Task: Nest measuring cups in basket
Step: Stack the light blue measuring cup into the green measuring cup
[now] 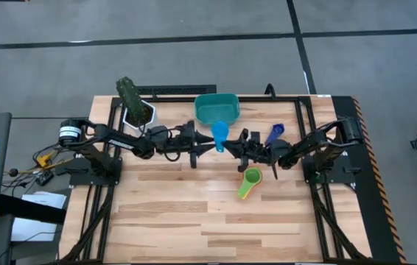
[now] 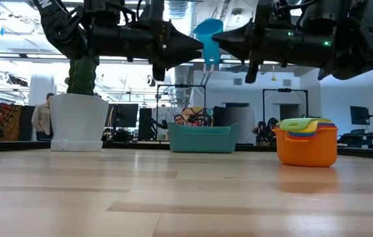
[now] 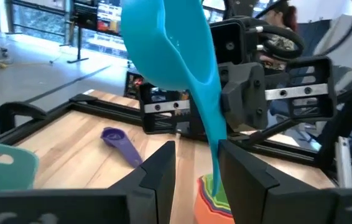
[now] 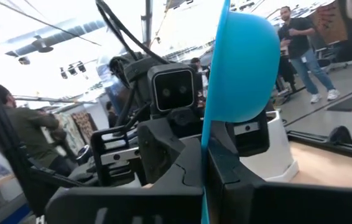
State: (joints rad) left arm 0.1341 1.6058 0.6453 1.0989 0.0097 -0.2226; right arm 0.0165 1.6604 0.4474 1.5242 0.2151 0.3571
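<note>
A light blue measuring cup [image 1: 219,135] hangs high over the table's middle, just in front of the teal basket [image 1: 217,107]. Its bowl is on top and its handle points down. My right gripper [image 4: 205,168] is shut on that handle. My left gripper [image 3: 196,155] faces it from the left, open, with the handle's lower end [image 3: 216,146] between its fingers, near one of them. A stack of nested cups [image 1: 250,182], green on top and orange outermost [image 2: 307,140], stands on the table. A dark blue cup [image 1: 275,133] lies flat beside the right arm. My right gripper pinches the light blue cup's handle [image 4: 205,140] between its two fingers, the flat handle edge-on between them. The fingers come in level from the table's right side and lie across the handle. The cup is lifted clear, with its bowl [image 4: 244,68] above the fingers. Whether my left gripper touches the handle, I cannot tell.
A white pot with a green plant [image 1: 136,109] stands at the far left, behind the left arm. Black frame rails [image 1: 304,118] run along the table's sides and far edge. The near half of the wooden table [image 1: 208,228] is bare. People stand in the room beyond.
</note>
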